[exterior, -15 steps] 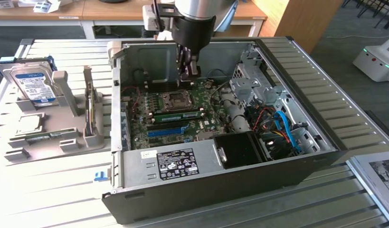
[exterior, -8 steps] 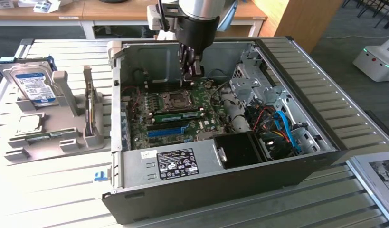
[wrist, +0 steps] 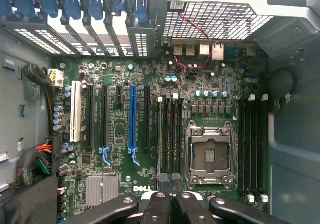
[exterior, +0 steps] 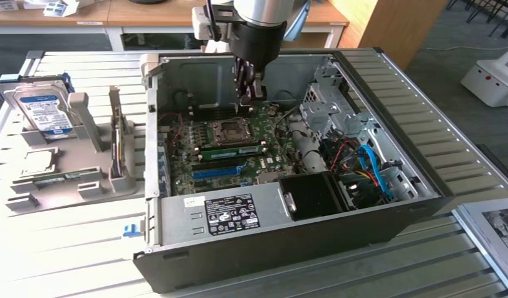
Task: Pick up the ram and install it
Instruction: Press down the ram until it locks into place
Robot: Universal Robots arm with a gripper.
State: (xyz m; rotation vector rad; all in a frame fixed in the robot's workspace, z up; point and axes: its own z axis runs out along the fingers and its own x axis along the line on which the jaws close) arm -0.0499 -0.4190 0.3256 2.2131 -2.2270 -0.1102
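The ram (exterior: 233,150), a slim green stick with dark chips, stands on edge in a memory slot on the motherboard (exterior: 187,180), inside the open computer case (exterior: 278,254). It sits just in front of the CPU socket (exterior: 233,129). My gripper (exterior: 252,93) hangs above the board behind the socket. It is shut, and nothing shows between its fingers. In the wrist view the dark fingers (wrist: 156,204) meet above the row of memory slots (wrist: 170,134), between the blue slot (wrist: 132,119) and the CPU socket (wrist: 210,154). My gripper (wrist: 169,184) is apart from the board.
A silver hard drive with a blue label (exterior: 43,112) leans in a grey fixture (exterior: 72,180) on the exterior view's left. A thin upright part (exterior: 115,146) stands in that fixture. The power supply (exterior: 229,214), drive cage (exterior: 337,112) and coloured cables (exterior: 365,167) crowd the case.
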